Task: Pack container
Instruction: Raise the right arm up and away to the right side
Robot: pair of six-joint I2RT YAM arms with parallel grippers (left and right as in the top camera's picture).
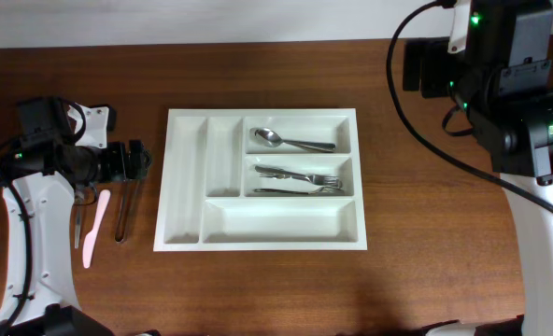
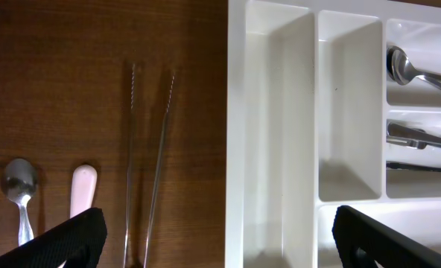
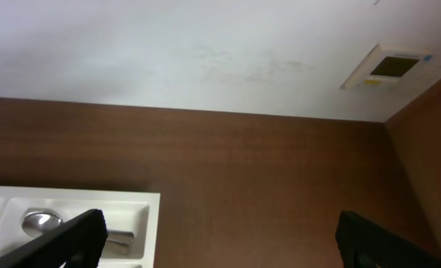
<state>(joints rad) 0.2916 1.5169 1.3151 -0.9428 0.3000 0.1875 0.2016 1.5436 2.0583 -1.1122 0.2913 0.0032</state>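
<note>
The container (image 1: 276, 222) is a white tray in the middle of the table, also seen in the left wrist view (image 2: 235, 112) and the right wrist view (image 3: 142, 205). A spoon (image 1: 290, 141) lies in its top right compartment and forks (image 1: 300, 177) in the one below. My left gripper (image 1: 138, 161) hovers open just left of the tray, above metal tongs (image 2: 150, 149), and holds nothing (image 2: 220, 242). My right gripper (image 3: 220, 246) is open and empty, raised off the tray's far right corner.
A pink-handled utensil (image 1: 95, 229) and a second spoon (image 1: 77, 224) lie on the wood left of the tongs (image 1: 125, 210). The two narrow upright compartments (image 2: 347, 112) and the bottom wide one hold nothing. A pale wall (image 3: 205, 45) borders the table's far edge.
</note>
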